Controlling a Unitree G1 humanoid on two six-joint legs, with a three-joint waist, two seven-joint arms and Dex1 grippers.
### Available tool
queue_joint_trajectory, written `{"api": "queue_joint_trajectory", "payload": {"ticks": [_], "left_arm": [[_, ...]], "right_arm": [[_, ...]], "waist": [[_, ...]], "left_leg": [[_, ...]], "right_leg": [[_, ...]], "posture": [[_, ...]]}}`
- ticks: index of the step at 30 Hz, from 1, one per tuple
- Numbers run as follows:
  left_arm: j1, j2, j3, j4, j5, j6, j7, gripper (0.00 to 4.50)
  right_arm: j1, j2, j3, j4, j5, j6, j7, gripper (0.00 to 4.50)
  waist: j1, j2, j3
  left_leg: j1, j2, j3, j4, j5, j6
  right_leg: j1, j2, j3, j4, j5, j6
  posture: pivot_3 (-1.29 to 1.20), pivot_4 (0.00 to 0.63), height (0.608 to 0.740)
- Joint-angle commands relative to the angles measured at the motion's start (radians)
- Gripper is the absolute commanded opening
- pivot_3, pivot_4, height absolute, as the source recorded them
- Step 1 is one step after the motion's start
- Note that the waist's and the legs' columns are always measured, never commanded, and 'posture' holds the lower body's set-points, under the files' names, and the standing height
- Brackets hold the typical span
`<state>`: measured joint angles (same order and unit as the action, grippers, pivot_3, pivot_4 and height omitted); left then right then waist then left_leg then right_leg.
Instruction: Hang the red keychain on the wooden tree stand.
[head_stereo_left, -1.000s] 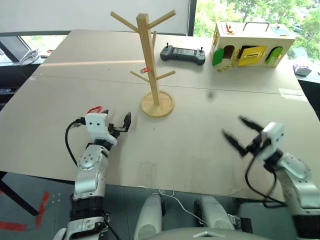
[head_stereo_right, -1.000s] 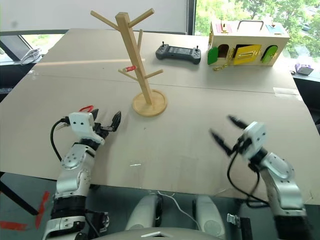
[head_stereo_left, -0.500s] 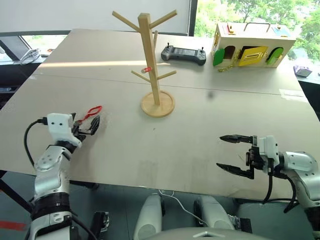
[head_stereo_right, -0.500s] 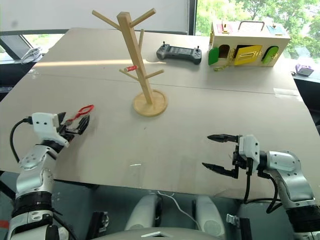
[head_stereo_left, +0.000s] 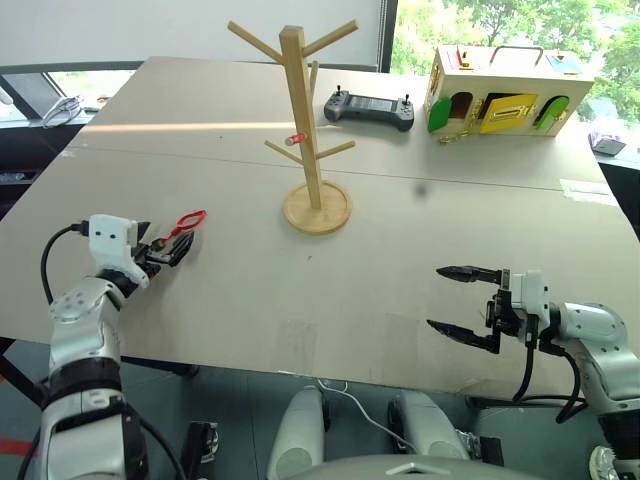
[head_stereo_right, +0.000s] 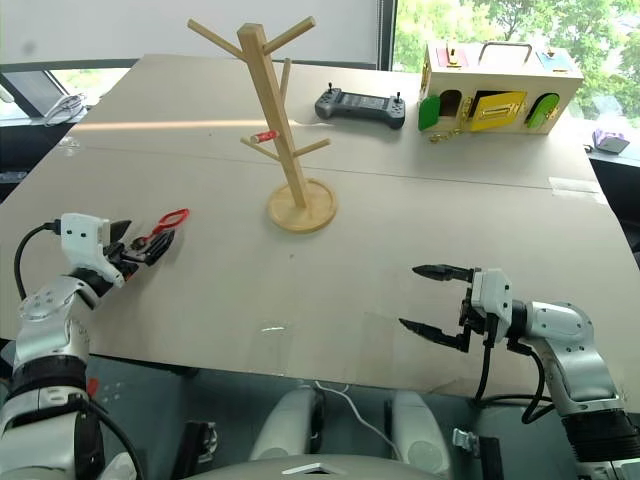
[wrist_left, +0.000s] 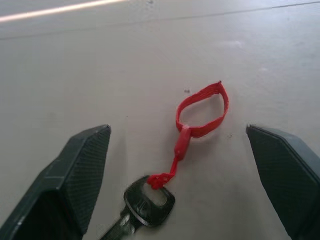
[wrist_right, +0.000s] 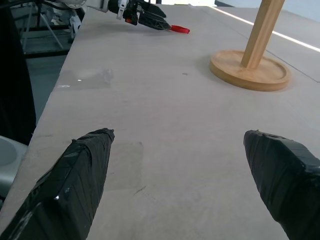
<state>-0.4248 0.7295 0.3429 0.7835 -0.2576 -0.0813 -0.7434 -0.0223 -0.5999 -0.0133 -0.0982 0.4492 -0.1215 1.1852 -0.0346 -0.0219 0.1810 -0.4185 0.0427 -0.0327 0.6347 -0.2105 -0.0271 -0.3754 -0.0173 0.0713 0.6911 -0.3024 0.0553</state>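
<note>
The red keychain (wrist_left: 200, 112) lies flat on the table near its left front edge, a thin red loop tied to a dark key (wrist_left: 145, 202). My left gripper (head_stereo_left: 172, 250) is low over the table, open, with its fingers (wrist_left: 87, 155) wide on either side of the key end. The loop (head_stereo_left: 187, 221) reaches out past the fingertips. The wooden tree stand (head_stereo_left: 303, 120) stands upright mid-table on its round base (head_stereo_left: 316, 208), well to the right of the keychain. My right gripper (head_stereo_left: 436, 297) hovers open and empty at the table's front right, pointing left.
A small red-and-silver stub (head_stereo_left: 294, 139) sits on one of the stand's lower pegs. A black controller (head_stereo_left: 368, 107) and a wooden box with coloured doors (head_stereo_left: 508, 95) stand at the back right. The table's front edge (head_stereo_left: 300, 365) runs just below both grippers.
My left arm has swung left, uncovering the keychain, which now lies between its open fingers. My right gripper has turned from slanting upward to level and pointing left.
</note>
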Motion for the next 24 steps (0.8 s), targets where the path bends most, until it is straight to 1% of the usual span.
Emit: {"api": "queue_joint_trajectory", "payload": {"ticks": [1,8,17,19,21,22,23,24], "left_arm": [[-0.036,0.028,-0.019,0.086,0.023,-0.044,-0.052,4.5],[-0.08,0.056,-0.034,0.147,0.032,-0.042,-0.113,4.5],[-0.063,0.065,-0.038,0.13,0.024,-0.017,-0.136,4.5],[-0.056,0.068,-0.034,0.125,0.02,-0.011,-0.14,3.98],[-0.049,0.073,-0.027,0.12,0.014,-0.009,-0.142,3.33],[-0.047,0.075,-0.024,0.118,0.012,-0.008,-0.143,2.79],[-0.045,0.076,-0.023,0.116,0.011,-0.006,-0.143,2.51],[-0.044,0.078,-0.021,0.116,0.01,-0.005,-0.143,2.06]], "right_arm": [[0.004,0.001,-0.031,-0.027,0.01,-0.011,-0.021,4.45],[0.017,-0.008,-0.045,-0.039,0.017,-0.003,-0.047,4.45],[0.026,-0.006,-0.047,-0.056,0.03,0.013,-0.071,4.45],[0.025,-0.006,-0.048,-0.053,0.03,0.015,-0.072,4.5],[0.02,-0.006,-0.05,-0.047,0.03,0.016,-0.072,4.5],[0.017,-0.004,-0.05,-0.044,0.031,0.017,-0.074,4.5],[0.014,-0.003,-0.05,-0.042,0.031,0.019,-0.075,4.5],[0.011,-0.001,-0.049,-0.04,0.03,0.021,-0.077,4.5]], "waist": [[-0.002,0.0,0.0],[-0.003,0.0,0.0],[-0.003,0.0,0.0],[-0.004,0.0,0.0],[-0.005,0.0,0.0],[-0.006,0.0,0.0],[-0.006,0.0,0.0],[-0.006,0.0,0.0]], "left_leg": [[0.0,0.0,0.0,0.0,0.0,0.0],[0.0,0.0,0.0,0.0,0.0,0.0],[0.0,0.0,0.0,0.0,0.0,0.0],[0.0,0.0,0.0,0.0,0.0,0.0],[0.0,0.0,0.0,0.0,0.0,0.0],[0.0,0.0,0.0,0.0,0.0,0.0],[0.001,0.0,0.0,0.0,0.0,0.0],[0.001,0.0,0.0,0.0,0.0,0.0]], "right_leg": [[0.0,0.0,0.0,0.0,0.0,0.0],[0.0,0.0,0.0,0.001,0.0,0.0],[0.0,0.0,0.0,0.002,0.0,0.0],[0.0,0.0,0.0,0.002,0.0,0.0],[0.0,0.0,0.0,0.002,0.0,0.0],[0.0,0.0,0.0,0.002,0.0,0.0],[0.0,0.0,0.0,0.002,0.0,0.0],[0.0,0.0,0.0,0.002,0.0,0.0]], "posture": [[0.0,0.15,0.74],[0.0,0.15,0.74],[0.0,0.15,0.74],[0.0,0.15,0.74],[0.0,0.15,0.74],[0.0,0.15,0.74],[0.0,0.15,0.74],[0.0,0.15,0.74]]}}
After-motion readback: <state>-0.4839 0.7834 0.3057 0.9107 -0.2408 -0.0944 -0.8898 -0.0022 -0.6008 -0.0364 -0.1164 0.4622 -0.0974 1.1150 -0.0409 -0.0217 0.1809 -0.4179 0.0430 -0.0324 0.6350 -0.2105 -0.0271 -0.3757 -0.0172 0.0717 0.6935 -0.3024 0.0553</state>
